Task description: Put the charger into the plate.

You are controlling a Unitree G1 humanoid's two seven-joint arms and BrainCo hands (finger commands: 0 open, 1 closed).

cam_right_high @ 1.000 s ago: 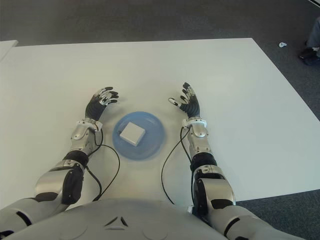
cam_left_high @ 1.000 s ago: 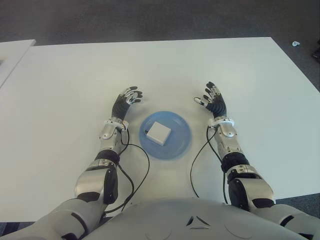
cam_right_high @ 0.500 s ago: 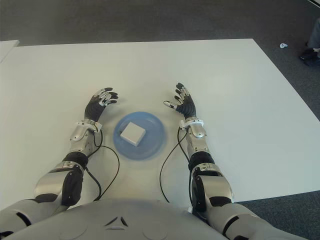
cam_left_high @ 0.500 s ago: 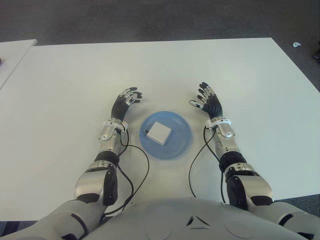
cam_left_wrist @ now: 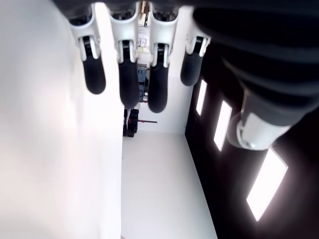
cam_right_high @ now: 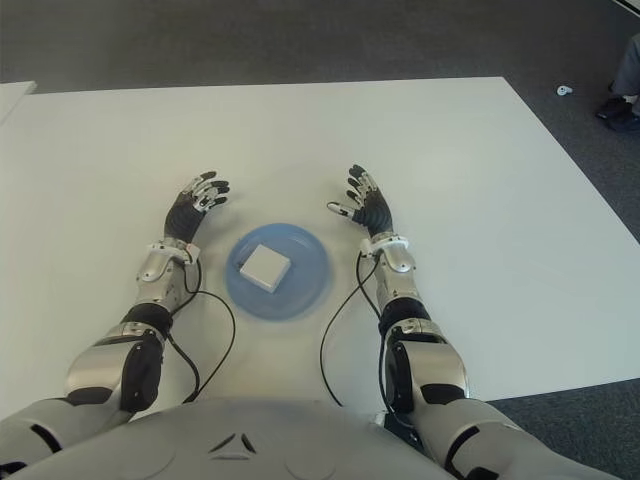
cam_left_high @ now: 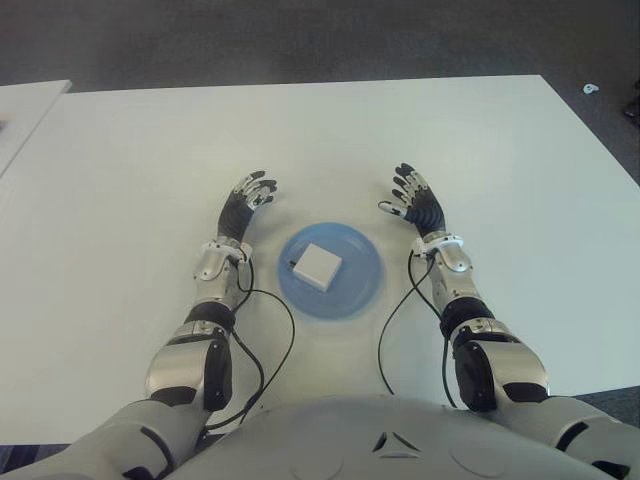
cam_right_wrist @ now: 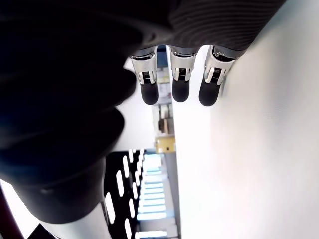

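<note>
A white charger [cam_left_high: 319, 264] sits inside the blue plate [cam_left_high: 363, 283] on the table [cam_left_high: 120, 180]; left hand [cam_left_high: 243, 208] at ten o'clock and right hand [cam_left_high: 417, 206] at two o'clock, the left partly curled, the right spread wide, both empty.

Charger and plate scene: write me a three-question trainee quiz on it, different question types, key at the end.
1. True or false: the white charger lies inside the blue plate.
2. Multiple choice: what does the left hand hold? A) the charger B) the plate C) nothing
3. Fill in: the right hand shows on the plate's ____ side, above the white table, with its fingers spread.

Key
1. True.
2. C: in the left wrist view its fingers are relaxed, with nothing between them.
3. Right.
</note>
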